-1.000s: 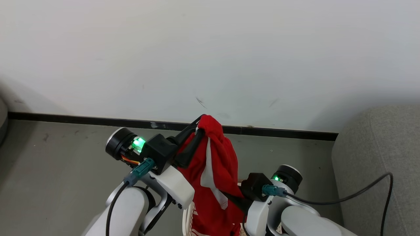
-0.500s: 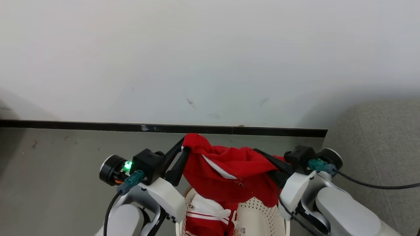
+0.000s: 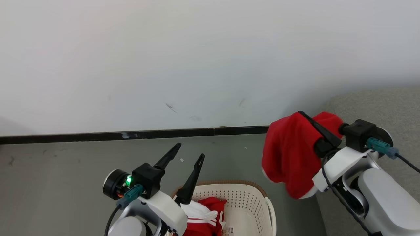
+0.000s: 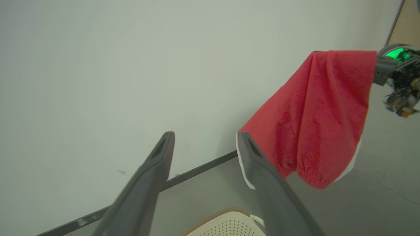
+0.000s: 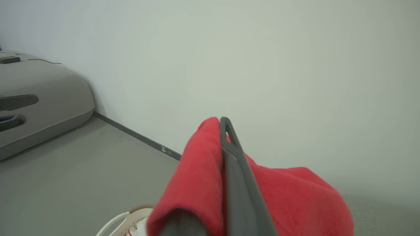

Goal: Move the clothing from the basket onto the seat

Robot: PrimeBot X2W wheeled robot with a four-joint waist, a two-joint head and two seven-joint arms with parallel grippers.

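Observation:
A red garment with white trim hangs from my right gripper, which is shut on it, held high beside the front edge of the grey seat. The same clothing appears past my left fingers, and it drapes over both sides of my right gripper. My left gripper stands open and empty above the basket, a cream perforated tub with a brown rim. More red and white clothing lies inside the basket.
A white wall with a black baseboard runs behind the grey floor. A low grey rounded piece of furniture sits against the wall in the right wrist view. A black cable trails from my right wrist.
My left gripper opened and let go of the red garment. My right gripper carried the garment up and to the right toward the seat. The camera also turned.

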